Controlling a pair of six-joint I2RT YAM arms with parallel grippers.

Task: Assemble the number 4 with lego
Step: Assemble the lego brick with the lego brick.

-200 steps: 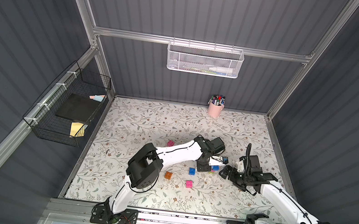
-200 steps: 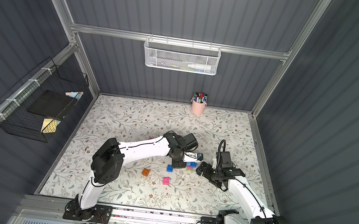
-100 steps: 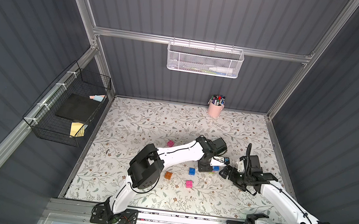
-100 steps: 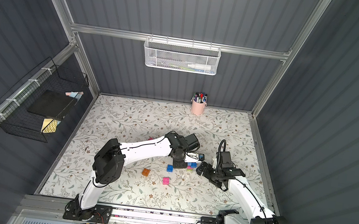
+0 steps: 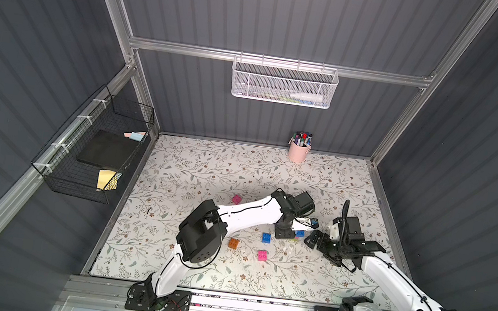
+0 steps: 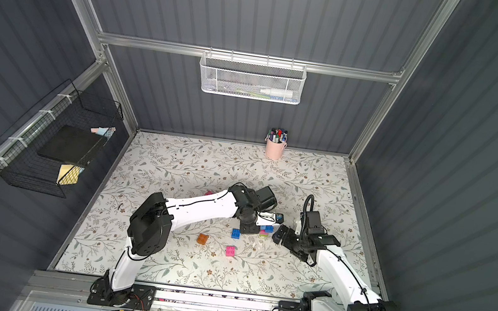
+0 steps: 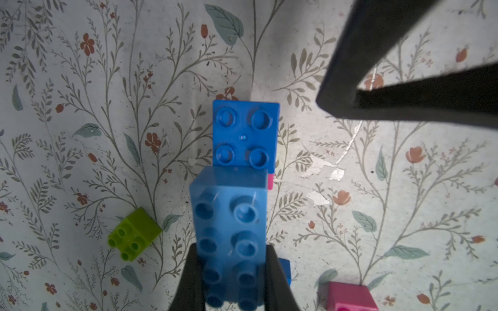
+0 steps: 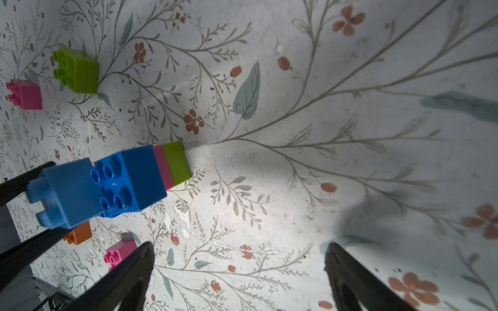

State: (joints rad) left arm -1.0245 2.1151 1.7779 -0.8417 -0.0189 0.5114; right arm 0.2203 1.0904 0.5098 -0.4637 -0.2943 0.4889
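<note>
Lego work is gathered near 3 o'clock on the bench (image 5: 206,163), counting the back wall as 12. Left claw (image 7: 231,251) is clamped on one end of the long blue brick (image 7: 229,212), gripping its two long sides and holding it over the near edge of the number 4 (image 8: 151,172). So far that is only a stack (image 7: 245,132) of blue on pink on green, studs up. Whether the long brick touches it, I cannot tell. Right claw (image 8: 239,250) stands wide open and empty, close by at the stack's 3 o'clock. Loose pieces lie apart: a green brick (image 7: 134,234) near the stack, a blue brick (image 5: 266,237) and a pink brick (image 5: 262,255) towards 5 o'clock, an orange brick (image 5: 233,243) at 7 and a second pink brick (image 5: 236,199) at 11.

These bricks look light, hard and glossy, so I'd expect them to slip in a loose pinch and twist if caught by a corner. Flat opposite sides are the place to grip, never the studs. The stack is narrow and looks tippy. Pressing the long brick home will likely need the open claw bracing its flat sides low down, with the studs lined up square first.
</note>
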